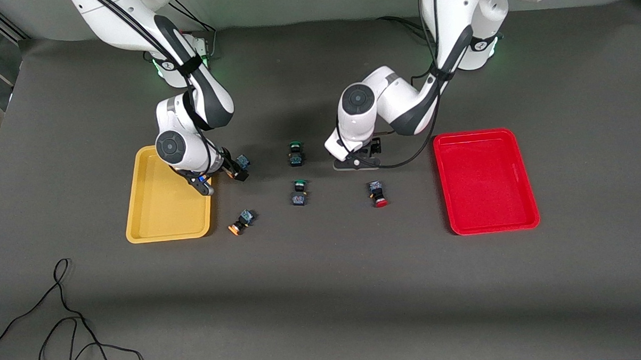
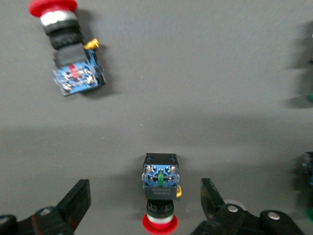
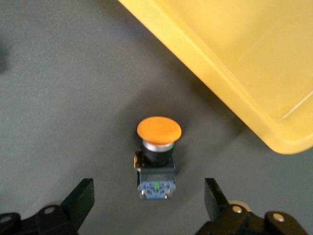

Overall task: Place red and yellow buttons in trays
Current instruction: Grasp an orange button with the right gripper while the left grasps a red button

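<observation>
Both tools spread, each straddling a button!
Left tool (image 2: 144,208) bracketed a red button (image 2: 160,198); right tool (image 3: 149,205) bracketed a yellow button (image 3: 157,154) beside the yellow tray (image 3: 234,63).

high front camera, two close wrist cameras

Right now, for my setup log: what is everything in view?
Shallow yellow plastic tray: one, toward the right arm's end.
Shallow red plastic tray: one, toward the left arm's end.
Orange-capped push-button switches: two; one beside the yellow tray, one between the right hand's fingers.
Red-capped push-button switches: two; one mid-table, one between the left hand's fingers.
Green-capped push-button switches: two, mid-table.
Black cable: one, nearest the front camera.
Left hand: open.
Right hand: open.
</observation>
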